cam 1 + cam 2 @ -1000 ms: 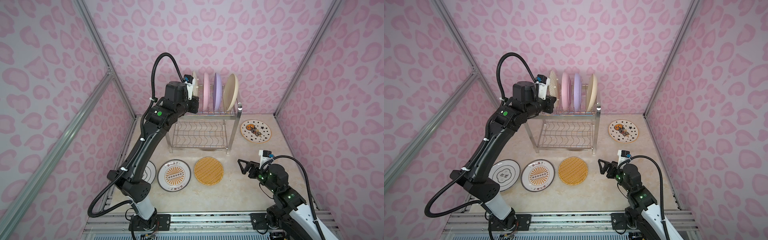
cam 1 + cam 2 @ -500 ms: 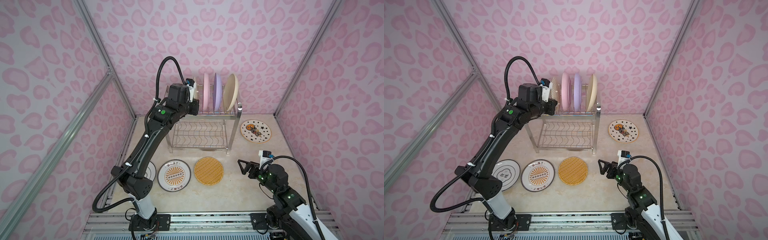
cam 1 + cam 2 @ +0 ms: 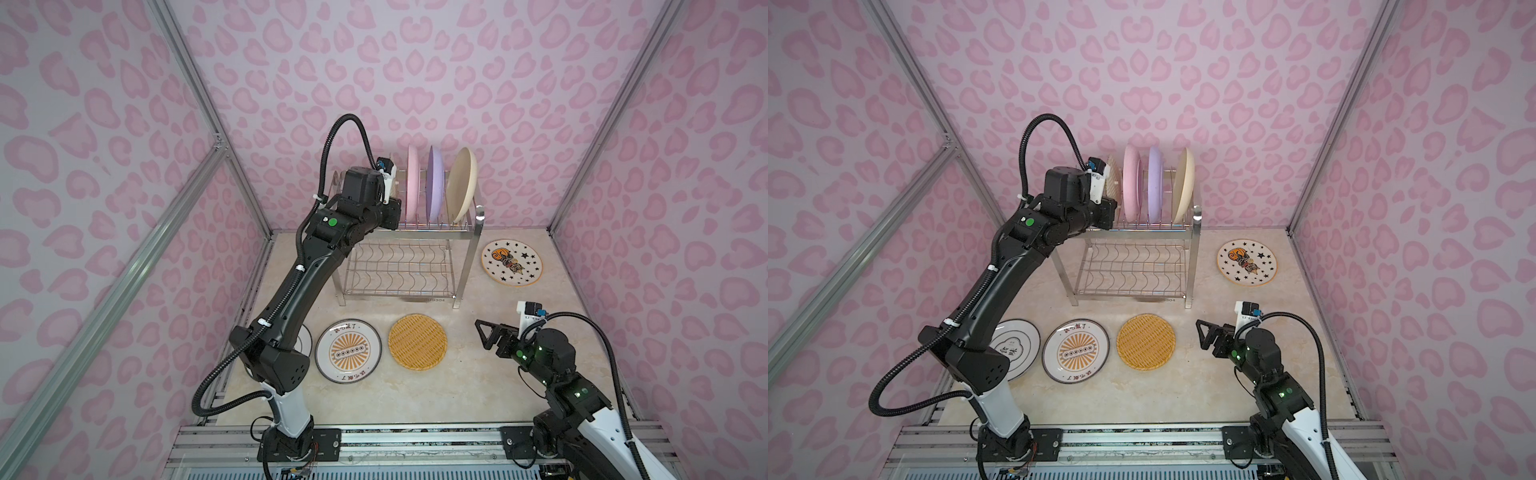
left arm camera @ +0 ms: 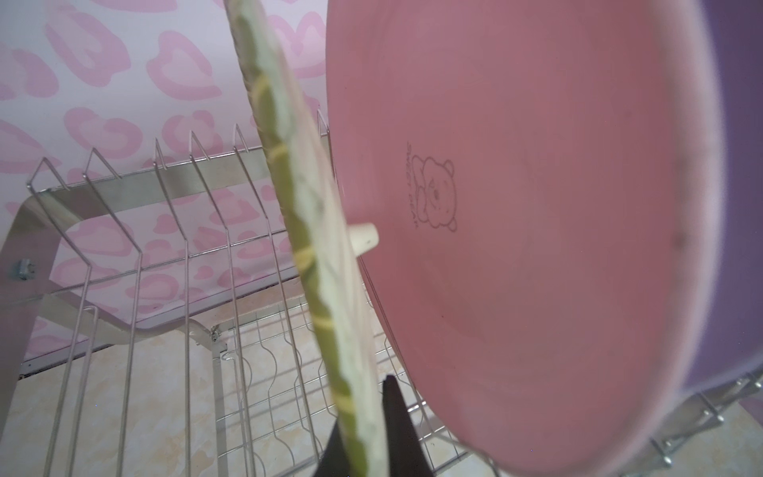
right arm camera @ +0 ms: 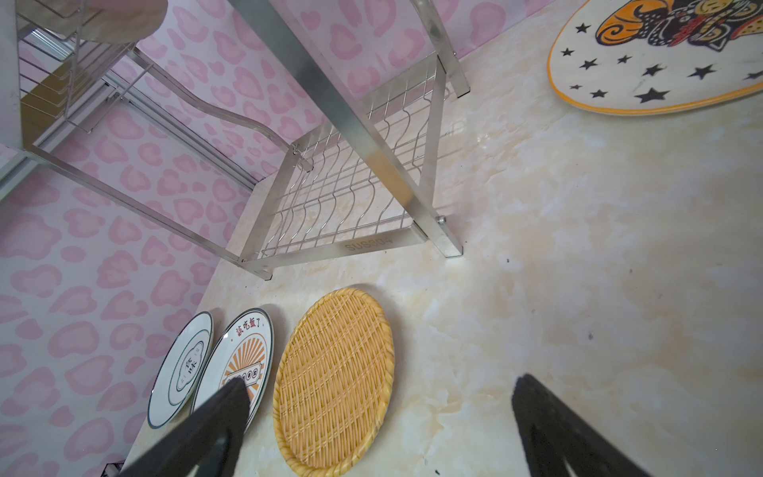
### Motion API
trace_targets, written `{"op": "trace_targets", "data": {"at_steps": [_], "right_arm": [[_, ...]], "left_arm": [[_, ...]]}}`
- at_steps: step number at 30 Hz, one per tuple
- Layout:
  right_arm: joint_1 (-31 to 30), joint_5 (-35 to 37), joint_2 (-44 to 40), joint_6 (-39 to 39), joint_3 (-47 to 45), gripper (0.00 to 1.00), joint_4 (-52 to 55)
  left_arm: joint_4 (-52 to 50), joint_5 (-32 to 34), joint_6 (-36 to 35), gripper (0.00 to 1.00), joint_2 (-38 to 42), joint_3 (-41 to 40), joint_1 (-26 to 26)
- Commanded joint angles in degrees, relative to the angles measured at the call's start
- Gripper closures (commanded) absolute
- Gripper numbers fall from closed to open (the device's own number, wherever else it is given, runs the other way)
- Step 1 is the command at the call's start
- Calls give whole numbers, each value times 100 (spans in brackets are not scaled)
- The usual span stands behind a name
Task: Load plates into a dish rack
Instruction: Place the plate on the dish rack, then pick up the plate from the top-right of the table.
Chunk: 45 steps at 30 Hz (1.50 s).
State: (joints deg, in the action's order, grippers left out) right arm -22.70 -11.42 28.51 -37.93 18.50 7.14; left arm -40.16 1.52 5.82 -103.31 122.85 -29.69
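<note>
At twelve o'clock, over the shiny steel wire dish rack [image 3: 436, 227], the left gripper [image 4: 363, 437] pinches a round yellow woven-pattern plate [image 4: 297, 206] on edge to slot beside the round pink plate [image 4: 536, 206]; the right gripper [image 5: 382, 382] hovers wide open at four o'clock.

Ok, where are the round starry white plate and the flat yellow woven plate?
Round starry white plate [image 3: 512, 262]: in a top view, on its painted middle.
Flat yellow woven plate [image 3: 417, 341]: in a top view, on its woven centre.
</note>
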Motion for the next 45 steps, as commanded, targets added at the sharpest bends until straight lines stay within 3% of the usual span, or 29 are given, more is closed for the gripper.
{"op": "trace_targets", "data": {"at_steps": [1,10,29,32,40,45], "right_arm": [[8,17,-38,14,-51,0,-79],[7,7,22,8,-31,0,-158],[28,43,176,199,302,0,8],[69,56,312,216,418,0,74],[452,-164,1009,383,982,0,121],[650,-139,1316,425,1128,0,38]], "left_arm": [[-241,2,-46,95,-76,36,-1],[-303,-102,83,73,10,151,-10],[-305,-1,207,68,333,168,-15],[-291,-107,264,65,417,165,3],[152,-494,643,44,1114,-302,145],[319,-564,862,42,1524,-676,241]]}}
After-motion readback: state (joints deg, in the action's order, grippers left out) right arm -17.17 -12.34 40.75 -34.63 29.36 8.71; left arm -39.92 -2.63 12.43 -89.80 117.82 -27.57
